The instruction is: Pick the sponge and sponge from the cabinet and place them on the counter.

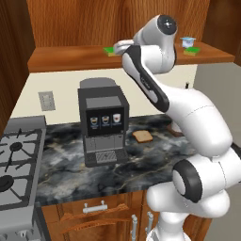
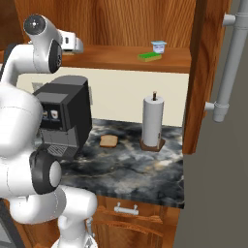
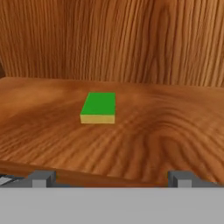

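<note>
Two green-topped sponges lie on the cabinet's wooden shelf (image 1: 66, 57). The left sponge (image 1: 110, 51) sits just ahead of my gripper (image 1: 118, 47); in the hand view this sponge (image 3: 99, 107) lies flat a short way beyond the gripper (image 3: 111, 179), whose fingertips (image 3: 41, 178) stand wide apart at the shelf's front edge. The gripper is open and holds nothing. The right sponge (image 1: 191, 51) (image 2: 149, 56) rests further along the shelf. The gripper (image 2: 77, 46) hovers at shelf height. Below lies the dark marbled counter (image 1: 66, 162) (image 2: 138, 167).
A white-and-blue cup (image 1: 188, 42) (image 2: 159, 46) stands right behind the right sponge. On the counter are a black coffee machine (image 1: 102, 123), a bread slice (image 1: 142, 136) and a paper towel roll (image 2: 152, 121). The stove (image 1: 16, 164) is at left; an open cabinet door (image 2: 193, 77) stands at right.
</note>
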Robot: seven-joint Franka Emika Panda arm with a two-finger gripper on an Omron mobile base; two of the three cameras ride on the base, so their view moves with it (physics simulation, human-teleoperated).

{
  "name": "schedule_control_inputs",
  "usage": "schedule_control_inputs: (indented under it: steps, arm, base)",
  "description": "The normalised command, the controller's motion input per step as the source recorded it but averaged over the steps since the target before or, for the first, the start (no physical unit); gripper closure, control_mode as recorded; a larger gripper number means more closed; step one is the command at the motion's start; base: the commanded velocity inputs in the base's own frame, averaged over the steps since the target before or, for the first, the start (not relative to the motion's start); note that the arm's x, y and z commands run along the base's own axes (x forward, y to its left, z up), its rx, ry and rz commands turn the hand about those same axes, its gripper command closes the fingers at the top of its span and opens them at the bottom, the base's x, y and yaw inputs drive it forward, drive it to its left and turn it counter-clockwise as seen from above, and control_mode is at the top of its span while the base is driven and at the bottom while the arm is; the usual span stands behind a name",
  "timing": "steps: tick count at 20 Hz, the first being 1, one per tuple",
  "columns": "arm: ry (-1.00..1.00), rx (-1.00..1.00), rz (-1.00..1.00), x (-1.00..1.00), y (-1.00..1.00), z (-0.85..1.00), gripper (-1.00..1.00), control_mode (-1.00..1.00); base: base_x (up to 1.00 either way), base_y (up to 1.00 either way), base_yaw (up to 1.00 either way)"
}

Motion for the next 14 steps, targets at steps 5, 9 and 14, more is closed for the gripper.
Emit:
schedule_control_inputs:
  steps: [5, 9, 14]
  arm:
    - [0.03, 0.00, 0.00, 0.20, 0.30, 0.00, -1.00, -1.00]
    - [0.02, 0.00, 0.00, 0.24, 0.20, 0.00, -1.00, -1.00]
    - [0.00, 0.00, 0.00, 0.23, 0.01, 0.00, -1.00, -1.00]
  base:
    - [0.00, 0.00, 0.00]
    - [0.00, 0.00, 0.00]
    - [0.00, 0.00, 0.00]
